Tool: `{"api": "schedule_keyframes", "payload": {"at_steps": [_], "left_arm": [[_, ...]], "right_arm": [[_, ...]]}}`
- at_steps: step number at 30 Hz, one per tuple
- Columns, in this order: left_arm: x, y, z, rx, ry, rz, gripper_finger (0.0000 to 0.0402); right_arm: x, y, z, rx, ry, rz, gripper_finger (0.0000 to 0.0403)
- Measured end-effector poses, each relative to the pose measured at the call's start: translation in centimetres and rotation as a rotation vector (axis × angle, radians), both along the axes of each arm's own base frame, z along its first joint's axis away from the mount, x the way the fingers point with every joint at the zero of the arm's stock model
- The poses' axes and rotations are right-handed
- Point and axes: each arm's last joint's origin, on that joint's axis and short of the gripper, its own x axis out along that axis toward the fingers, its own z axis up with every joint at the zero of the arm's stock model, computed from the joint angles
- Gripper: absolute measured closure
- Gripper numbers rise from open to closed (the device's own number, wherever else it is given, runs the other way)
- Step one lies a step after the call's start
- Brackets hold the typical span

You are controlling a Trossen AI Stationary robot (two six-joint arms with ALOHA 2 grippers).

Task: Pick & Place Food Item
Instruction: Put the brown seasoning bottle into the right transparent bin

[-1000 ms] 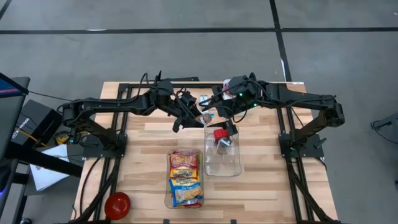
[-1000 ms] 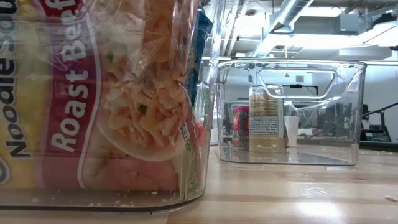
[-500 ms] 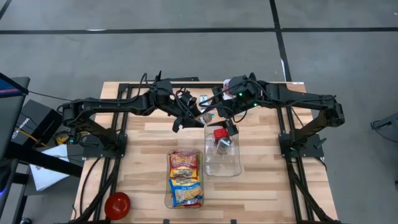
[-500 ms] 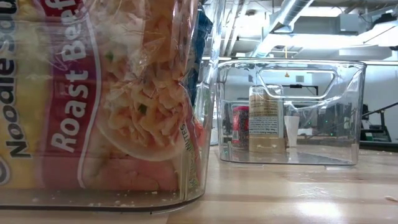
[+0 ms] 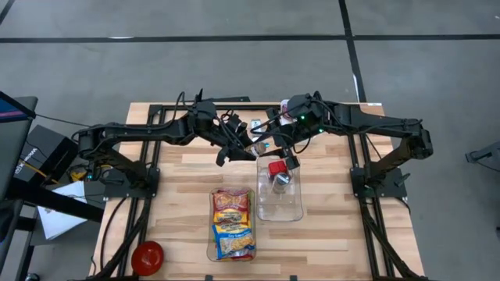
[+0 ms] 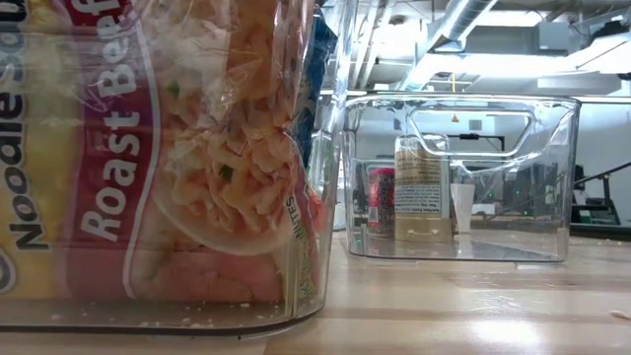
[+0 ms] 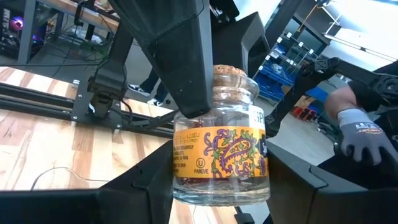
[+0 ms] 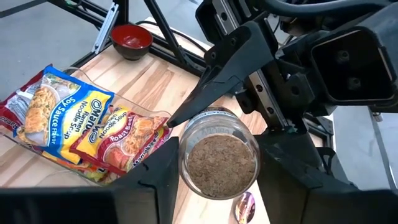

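The jar (image 7: pixel 221 140) is held by the left tool (image 7: pixel 205 205); the right tool (image 8: pixel 217 180) has been narrowed around it for a handover.

red bowl (image 5: pixel 147 257): table's near-left corner | papers (image 5: pixel 64 211): off table's left edge | monitor (image 5: pixel 11 140): far left

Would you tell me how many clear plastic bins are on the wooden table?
2. One clear plastic bin holds noodle packets; the other, beside it on the right arm's side, holds a red-lidded jar.
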Motion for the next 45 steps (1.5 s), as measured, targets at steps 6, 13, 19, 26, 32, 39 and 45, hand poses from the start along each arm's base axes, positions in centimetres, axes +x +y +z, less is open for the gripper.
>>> {"api": "schedule_keyframes", "payload": {"at_steps": [6, 13, 19, 26, 32, 39, 45], "left_arm": [[0.0, 0.1, 0.0, -0.026, 0.013, 0.031, 0.0178], [-0.2, 0.9, -0.6, -0.043, 0.084, 0.098, 0.0113], [-1.3, 1.5, -1.5, -0.022, 0.211, 0.104, 0.0105], [-4.0, 2.3, -0.7, 0.079, 0.285, 0.166, 0.0106], [-6.9, 3.1, 1.3, 0.179, 0.269, 0.356, 0.0106], [-10.5, 3.2, 4.4, 0.267, 0.189, 0.631, 0.0105], [-12.9, 2.6, 6.2, 0.301, 0.128, 0.807, 0.0105]], "right_arm": [[0.0, 0.0, 0.0, 0.006, 0.0, 0.005, 0.0235], [-0.1, -0.2, -0.3, 0.05, 0.036, -0.044, 0.0235], [-0.5, -0.2, -0.9, 0.111, 0.13, -0.098, 0.0235], [-1.5, -0.5, -1.7, 0.214, 0.277, -0.162, 0.0235], [-2.7, -0.8, -2.7, 0.259, 0.44, -0.232, 0.0235], [-3.4, -0.6, -4.2, 0.322, 0.593, -0.334, 0.0235], [-3.4, 1.5, -7.2, 0.373, 0.709, -0.38, 0.0235]]}}
